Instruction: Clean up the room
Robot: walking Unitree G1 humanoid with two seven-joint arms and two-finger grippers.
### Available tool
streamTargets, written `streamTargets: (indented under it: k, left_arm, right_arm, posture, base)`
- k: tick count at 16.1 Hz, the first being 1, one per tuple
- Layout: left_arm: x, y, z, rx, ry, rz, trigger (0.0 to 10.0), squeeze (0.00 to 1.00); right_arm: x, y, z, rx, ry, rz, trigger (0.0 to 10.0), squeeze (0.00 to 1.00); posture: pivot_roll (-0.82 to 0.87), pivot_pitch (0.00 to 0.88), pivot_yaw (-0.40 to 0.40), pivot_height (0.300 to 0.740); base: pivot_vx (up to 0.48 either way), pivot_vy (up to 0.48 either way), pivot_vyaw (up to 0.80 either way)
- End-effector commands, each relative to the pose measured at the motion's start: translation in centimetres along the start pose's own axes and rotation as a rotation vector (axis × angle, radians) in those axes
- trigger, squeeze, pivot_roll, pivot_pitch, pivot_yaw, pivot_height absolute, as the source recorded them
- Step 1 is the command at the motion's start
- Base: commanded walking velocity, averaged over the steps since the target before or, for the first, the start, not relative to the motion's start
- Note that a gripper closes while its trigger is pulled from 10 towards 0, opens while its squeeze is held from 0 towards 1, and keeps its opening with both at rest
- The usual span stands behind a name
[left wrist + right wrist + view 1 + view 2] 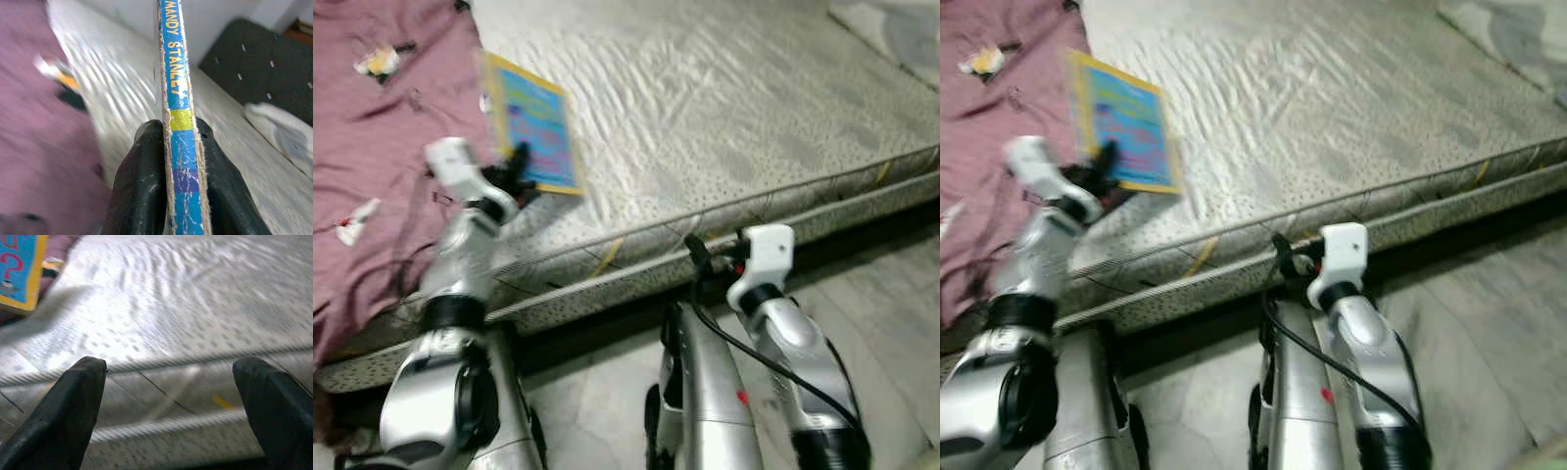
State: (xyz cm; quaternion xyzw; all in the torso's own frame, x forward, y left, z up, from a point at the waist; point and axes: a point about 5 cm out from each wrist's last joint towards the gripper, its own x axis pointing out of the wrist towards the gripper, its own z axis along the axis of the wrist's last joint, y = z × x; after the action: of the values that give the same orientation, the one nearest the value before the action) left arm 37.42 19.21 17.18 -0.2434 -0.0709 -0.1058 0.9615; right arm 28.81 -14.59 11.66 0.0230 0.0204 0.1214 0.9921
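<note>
A thin blue children's book (534, 125) with a yellow border hangs above the left part of the bare mattress (724, 127). My left gripper (514, 168) is shut on its lower edge; in the left wrist view the worn blue spine (178, 122) stands clamped between the two black fingers (142, 181). My right gripper (705, 257) hovers low by the mattress's front edge, and its fingers (73, 406) are wide apart with nothing between them.
A mauve blanket (372, 157) with small printed figures covers the bed's left side. A dark headboard (264, 63) and a white pillow (283, 137) lie at the far end. Pale tiled floor (891, 313) runs in front of the bed.
</note>
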Motion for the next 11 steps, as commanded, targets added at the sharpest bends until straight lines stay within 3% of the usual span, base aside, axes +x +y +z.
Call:
streamTargets:
  k: [1, 4, 7, 8, 11]
  left_arm:
    - [-0.5, -0.3, 1.7, 0.074, -0.073, -0.020, 0.0, 0.00]
    - [-4.3, -0.3, 1.0, 0.189, -0.088, -0.042, 0.0, 0.00]
    - [-7.3, 0.6, -1.0, 0.203, -0.030, 0.013, 0.0, 0.00]
    - [-8.4, 0.2, -1.5, 0.220, -0.012, 0.022, 0.0, 0.00]
    - [-9.1, -1.1, -2.5, 0.227, 0.016, 0.008, 0.0, 0.00]
  right_arm:
    - [0.5, 0.0, -0.2, 0.001, -0.013, -0.001, 10.0, 0.00]
    - [1.4, 0.3, -0.2, 0.032, -0.034, -0.012, 10.0, 0.00]
    - [1.9, 0.8, 0.2, 0.064, -0.090, 0.010, 10.0, 0.00]
    - [2.4, 1.3, 0.7, 0.073, -0.120, 0.031, 10.0, 0.00]
    - [3.2, 1.3, 1.5, 0.069, -0.150, 0.049, 10.0, 0.00]
  posture:
    - [0.01, 0.000, -0.019, 0.457]
    - [0.03, 0.000, -0.007, 0.457]
    - [0.04, 0.000, -0.011, 0.461]
    - [0.04, 0.000, -0.009, 0.476]
    - [0.04, 0.000, -0.010, 0.504]
  base:
    - [0.000, 0.000, 0.00]
    - [0.000, 0.000, 0.00]
    - [0.000, 0.000, 0.00]
    - [0.000, 0.000, 0.00]
    - [0.000, 0.000, 0.00]
